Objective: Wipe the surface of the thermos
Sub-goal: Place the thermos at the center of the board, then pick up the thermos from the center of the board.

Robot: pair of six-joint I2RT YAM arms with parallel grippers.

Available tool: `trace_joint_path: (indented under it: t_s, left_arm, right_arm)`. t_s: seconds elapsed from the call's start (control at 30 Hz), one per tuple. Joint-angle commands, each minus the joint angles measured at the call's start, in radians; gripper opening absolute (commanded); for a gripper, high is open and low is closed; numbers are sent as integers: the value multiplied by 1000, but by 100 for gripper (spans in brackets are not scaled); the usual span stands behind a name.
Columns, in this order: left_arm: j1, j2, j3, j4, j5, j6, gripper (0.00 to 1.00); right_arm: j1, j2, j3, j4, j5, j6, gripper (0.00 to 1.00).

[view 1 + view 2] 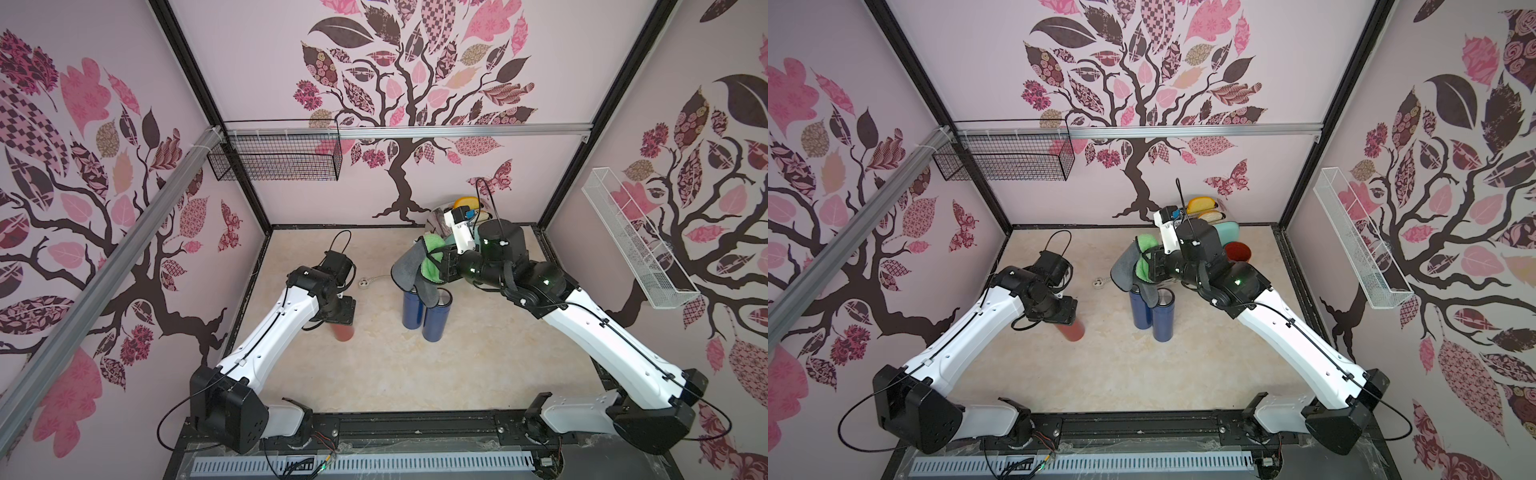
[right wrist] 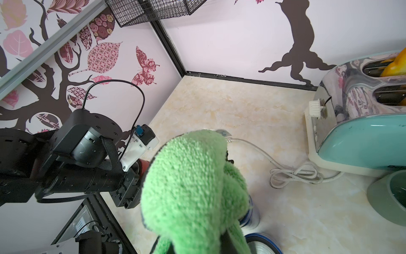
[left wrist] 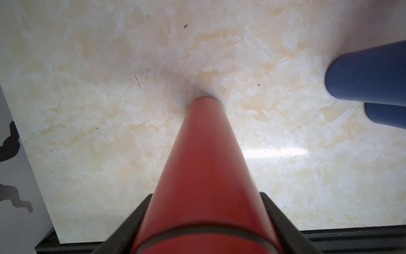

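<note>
Red thermos (image 1: 343,332) stands upright on the bench (image 1: 374,374), well apart from the blue pair, on the left arm's side of it. The left gripper (image 3: 207,195) sits over its top. The left wrist view shows black fingers (image 3: 136,222) flanking the red wall on both sides, but I cannot tell whether they press it or stand just off it. In both top views the gripper body hides that upper part.

There are three thermoses: one red, two blue. The blue ones, rear (image 1: 412,311) and front (image 1: 434,324), stand upright just beside each other. The right gripper (image 1: 435,262) hovers just above the blue pair, fingers pressed together on a green-and-grey cloth (image 1: 432,270) whose grey tail hangs down across the pair's tops. The right wrist view shows mostly the green pile, with the fingers buried in it and two blue-rimmed lids below.

Only that wrist view shows the toaster (image 2: 362,140) plainly: teal, chrome-topped, with two slots. It stands beyond the blue pair toward the back wall, its white cord (image 2: 292,173) coiled beside it. A red cup (image 1: 1237,251) beyond the blue pair shows in a top view only where the right arm does not cover it. One white plug (image 1: 365,283) lies on the bench near the blue pair. Two wire baskets hang on the walls, one black (image 1: 274,162) and one white (image 1: 636,245).
</note>
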State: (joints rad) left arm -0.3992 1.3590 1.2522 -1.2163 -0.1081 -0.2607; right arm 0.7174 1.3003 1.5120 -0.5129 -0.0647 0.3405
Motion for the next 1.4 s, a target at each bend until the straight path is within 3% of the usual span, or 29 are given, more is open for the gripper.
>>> trace_joint_path:
  t_s: [0.0, 0.27, 0.53, 0.77, 1.0, 1.2, 1.37]
  left_arm:
    - [-2, -26, 11, 26, -1, 7, 80]
    - [-2, -69, 34, 22, -35, 3, 98]
    - [-3, -261, -20, 148, -33, 30, 98]
    - [-3, -490, -186, 329, 24, -2, 98]
    - [-3, -627, -334, 470, 76, -46, 98]
    - [-3, -751, -508, 611, -27, -102, 98]
    - [-3, -756, -523, 638, -24, -108, 98]
  right_arm:
    - [-5, -18, 9, 11, -10, 11, 0]
    - [-12, -13, 7, 7, -20, 11, 0]
    - [-16, -6, -4, 18, -33, 15, 0]
    - [-26, -7, -15, 21, -40, 11, 0]
    - [-32, -12, -26, 28, -47, 9, 0]
    - [-37, -21, -35, 29, -47, 1, 0]
    - [-47, -35, -53, 28, -47, -8, 0]
